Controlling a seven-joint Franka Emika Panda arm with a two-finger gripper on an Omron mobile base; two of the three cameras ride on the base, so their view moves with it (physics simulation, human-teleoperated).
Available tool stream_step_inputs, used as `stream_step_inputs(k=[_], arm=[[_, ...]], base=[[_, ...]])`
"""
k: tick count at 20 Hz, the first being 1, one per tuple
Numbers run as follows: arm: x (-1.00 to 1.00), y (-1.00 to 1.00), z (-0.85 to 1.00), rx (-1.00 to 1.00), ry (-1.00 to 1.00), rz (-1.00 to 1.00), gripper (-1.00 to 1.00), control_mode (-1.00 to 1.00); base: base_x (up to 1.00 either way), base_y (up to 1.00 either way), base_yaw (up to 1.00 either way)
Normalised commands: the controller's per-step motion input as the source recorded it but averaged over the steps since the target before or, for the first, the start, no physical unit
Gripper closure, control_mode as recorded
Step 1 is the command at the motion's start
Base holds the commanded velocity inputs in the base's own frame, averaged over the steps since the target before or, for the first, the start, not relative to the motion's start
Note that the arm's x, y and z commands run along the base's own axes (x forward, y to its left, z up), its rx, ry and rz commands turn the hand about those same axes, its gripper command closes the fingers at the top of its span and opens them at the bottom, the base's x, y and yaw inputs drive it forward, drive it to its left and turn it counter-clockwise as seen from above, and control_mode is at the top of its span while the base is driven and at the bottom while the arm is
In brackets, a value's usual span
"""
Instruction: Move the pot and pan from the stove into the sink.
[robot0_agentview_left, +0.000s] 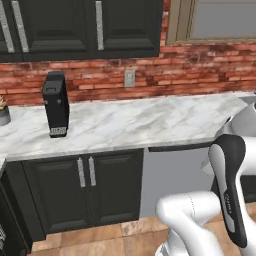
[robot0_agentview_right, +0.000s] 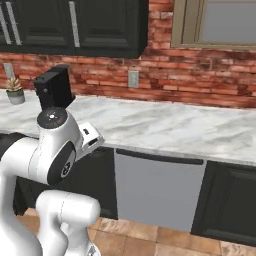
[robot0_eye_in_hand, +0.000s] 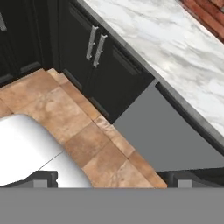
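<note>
The robot stands in front of a white marble surface (robot0_agentview_left: 145, 122) with dark cabinets (robot0_agentview_left: 85, 182) below and a grey dishwasher front (robot0_agentview_right: 157, 192) beside them. On the surface, near its back left part, stands a black coffee machine (robot0_agentview_left: 56, 103), and at the far left edge a small potted plant (robot0_agentview_right: 15, 91). Behind is a red brick wall (robot0_agentview_right: 200, 87) with a wall socket (robot0_agentview_left: 129, 78) and a window (robot0_agentview_right: 227, 22).

The arm is folded close to the base. In the hand view the pincer (robot0_eye_in_hand: 112, 180) looks down at the brown tiled floor (robot0_eye_in_hand: 57, 113) and the cabinet doors; its two finger tips stand far apart at the bottom corners, so I judge it released and holding nothing.

The pot, the pan, the stove and the sink cannot be located from here, so I cannot tell where they are. At the right edge of the left base view the grey shape in front of the surface is part of the arm.

I judge the task is at its start, in the approach step. The next move calls for driving the base along the surface until the stove comes in reach, then raising the arm over the first vessel
</note>
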Motion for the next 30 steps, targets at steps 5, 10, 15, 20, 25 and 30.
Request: stream_step_inputs(k=[5,10,15,20,25,30], arm=[[0.00,0.00,0.00,0.00,0.00,0.00,-1.00,1.00],[0.00,0.00,0.00,0.00,0.00,0.00,-1.00,1.00],[0.00,0.00,0.00,0.00,0.00,0.00,-1.00,1.00],[0.00,0.00,0.00,0.00,0.00,0.00,-1.00,1.00],[0.00,0.00,0.00,0.00,0.00,0.00,-1.00,1.00],[0.00,0.00,0.00,0.00,0.00,0.00,-1.00,1.00]], base=[[-0.28,0.62,0.22],[-0.12,0.12,0.45],[0.00,0.00,0.50],[-0.02,0.00,0.50],[-0.02,0.00,0.50],[-0.01,0.00,0.50]])
